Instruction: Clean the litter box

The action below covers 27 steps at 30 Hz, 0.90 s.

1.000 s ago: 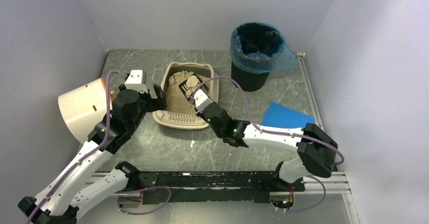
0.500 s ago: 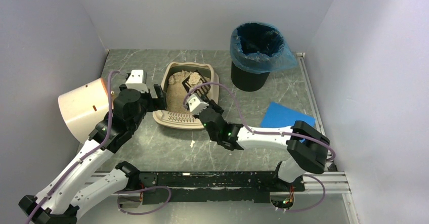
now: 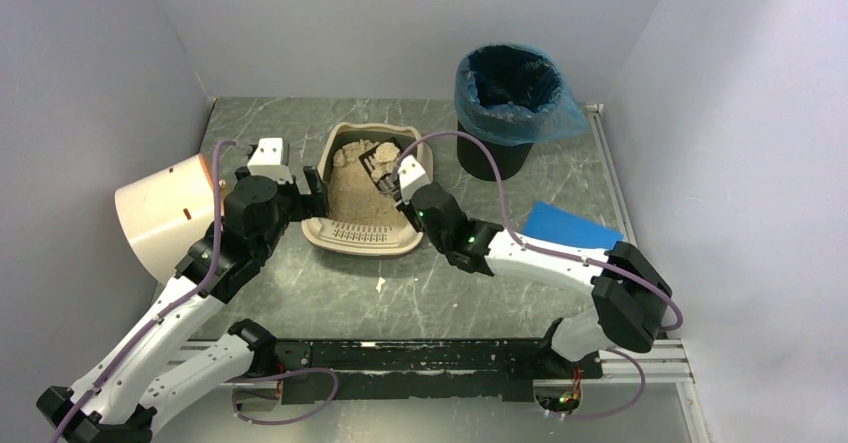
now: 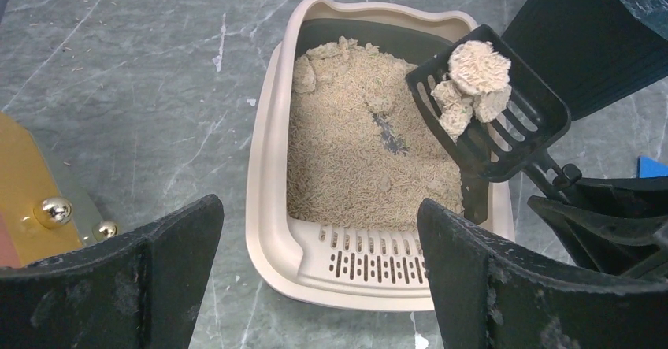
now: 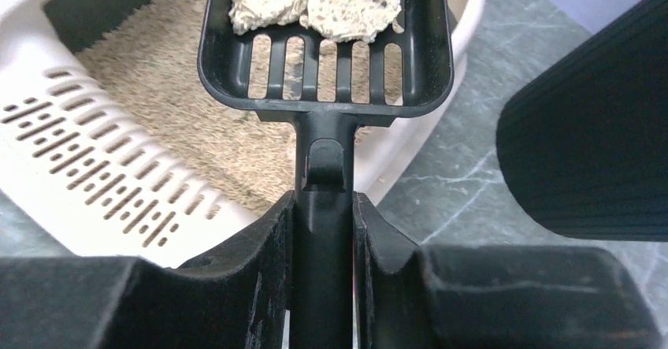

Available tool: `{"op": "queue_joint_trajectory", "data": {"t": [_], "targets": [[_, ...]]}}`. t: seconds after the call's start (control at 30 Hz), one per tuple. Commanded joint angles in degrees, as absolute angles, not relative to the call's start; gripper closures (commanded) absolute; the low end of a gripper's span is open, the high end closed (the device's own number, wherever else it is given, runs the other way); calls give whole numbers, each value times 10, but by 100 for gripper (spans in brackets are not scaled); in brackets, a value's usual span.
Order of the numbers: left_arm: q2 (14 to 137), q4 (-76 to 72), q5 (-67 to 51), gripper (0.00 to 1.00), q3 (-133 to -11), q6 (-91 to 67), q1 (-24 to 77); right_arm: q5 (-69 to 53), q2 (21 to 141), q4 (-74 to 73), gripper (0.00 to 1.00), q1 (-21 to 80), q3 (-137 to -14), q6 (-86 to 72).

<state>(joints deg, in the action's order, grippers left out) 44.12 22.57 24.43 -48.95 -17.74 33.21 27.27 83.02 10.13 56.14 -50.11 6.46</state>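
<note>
While clamped on the handle of the black scoop (image 5: 327,111), holds it above the far right part of the litter box (image 4: 268,152): so stands the work of the right hand (image 5: 324,207), fingers (image 5: 252,286) pressed flat against the handle's two sides. Carries pale clumps (image 5: 346,2) in the slotted bowl, three or four, hard to count because cut off by the top edge of the right wrist view. Shows the litter box at the middle of the desk (image 3: 330,293), grate lip toward the arms, tan litter (image 4: 346,168) heaped toward the far end around a dark scraped streak. Loses the box's right rim behind the right arm in the top view. Finds the left hand (image 4: 319,215) just beside the box's near left edge, fingers spread wide and gripping nothing; cannot tell from above whether a fingertip touches the rim. Catches only a cropped piece of the black bin (image 3: 490,158) with its blue liner in the left wrist view, and blurs a dark ribbed mass at the right of the right wrist view, too soft to name. Leaves the cream drum (image 3: 160,218) tilted at the left, partly hidden by the left arm. Hides the near edge of the blue sheet (image 3: 565,225) behind the right forearm.
</note>
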Motion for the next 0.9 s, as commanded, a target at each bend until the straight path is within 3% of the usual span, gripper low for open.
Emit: {"op": "queue_joint_trajectory", "data": {"t": [0.0,0.47,0.53,0.87], "targets": [[438,228,248,2,-489,-171,336,219,817,-5,100,560,-568,4],[436,228,244,2,-488,-172,336,247,799,-34,100,559,-575,28],[436,227,243,2,-488,-172,336,191,788,-13,100,553,-566,34],[437,226,242,2,-487,-170,335,231,815,-87,100,568,-631,29]]}}
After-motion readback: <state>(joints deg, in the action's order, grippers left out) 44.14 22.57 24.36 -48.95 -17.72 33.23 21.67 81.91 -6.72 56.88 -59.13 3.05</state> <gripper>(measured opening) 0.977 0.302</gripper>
